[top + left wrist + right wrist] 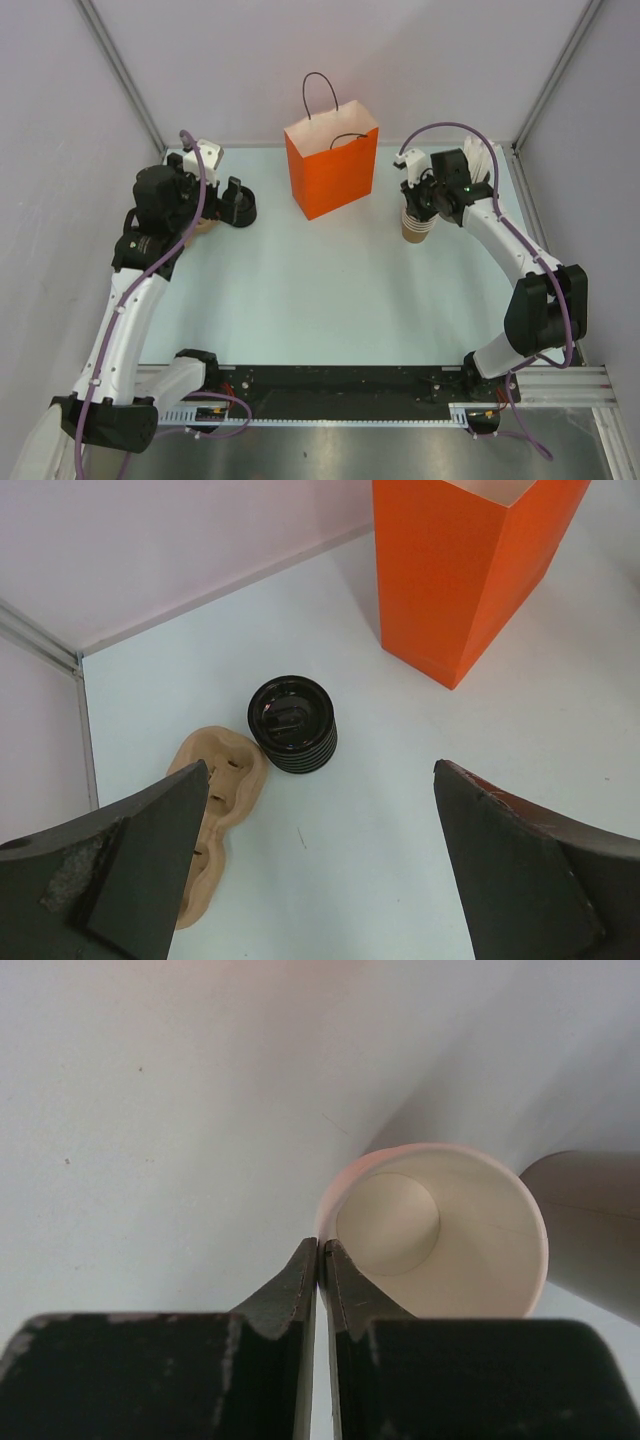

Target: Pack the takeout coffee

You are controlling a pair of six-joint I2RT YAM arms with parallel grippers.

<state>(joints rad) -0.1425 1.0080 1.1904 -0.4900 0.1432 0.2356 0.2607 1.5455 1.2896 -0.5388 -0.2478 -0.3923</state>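
My right pincer [322, 1255] is closed down to a sliver. One finger [285, 1295] lies outside the wall of the tan paper cup [440, 1230] and the other lies inside its pale mouth, so it is nipping the cup by the rim on its left side. I am looking straight down into the cup and can see its round pale bottom. Just beside it, at the right edge of the wrist view, is the side of another tan cup body [590, 1230]; I cannot tell whether the two touch. From overhead, the pincer and cup sit at the far right of the table [300, 300], to the right of the orange paper bag [330, 175]. That view does not tell me whether the cup is standing on the table or is clear of it.

My left pincer [320, 780] is spread wide, gripping nothing, over the far left part of the table. Just beyond its fingertips stands a ribbed stack of black lids [292, 725], upright on the table. A tan pulp tray [215, 810] lies flat against the stack's left side. The bag stands upright farther off to the right, well apart from the lids, with its mouth open and its handles up.
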